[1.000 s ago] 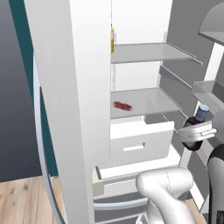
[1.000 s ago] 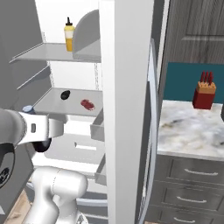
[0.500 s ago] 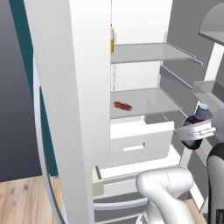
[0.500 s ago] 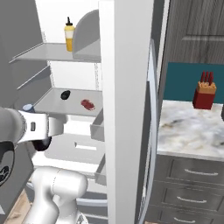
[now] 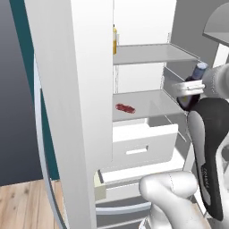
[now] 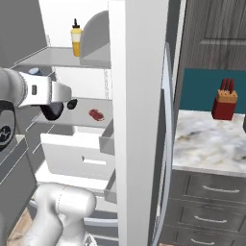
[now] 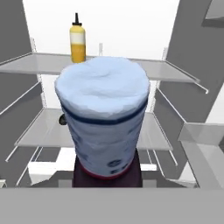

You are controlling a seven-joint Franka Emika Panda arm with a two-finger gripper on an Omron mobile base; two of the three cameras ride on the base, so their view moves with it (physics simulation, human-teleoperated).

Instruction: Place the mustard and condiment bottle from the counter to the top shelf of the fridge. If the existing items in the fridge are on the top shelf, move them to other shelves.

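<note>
Hand view: my end effector (image 7: 107, 181) is pinching the condiment bottle (image 7: 105, 131), whose pale cap end fills the centre of the frame. I hold the bottle tilted, so that it must be straightened to be set down on its base without tipping.

1. Position of the held item. In the left base view, the condiment bottle (image 5: 193, 87) sits in my end effector (image 5: 190, 89) at the fridge (image 5: 71, 112) opening, at about 3 o'clock in the frame. It is level with the gap between the two upper shelves and is not resting on either one.

2. Target. The top shelf (image 7: 166, 72) lies ahead and above, at 12 o'clock from the bottle. The mustard (image 7: 77, 42) stands on it toward the back, at 11 o'clock. The mustard part of the task appears complete.

3. Other items. The red piece (image 6: 96, 114) and the black ball (image 6: 72, 104) lie on the second shelf (image 6: 81, 113), so the top shelf needs no clearing.

4. Judgement. The bottle must rise above the top shelf edge and then travel inward, to the right of the mustard.
</note>
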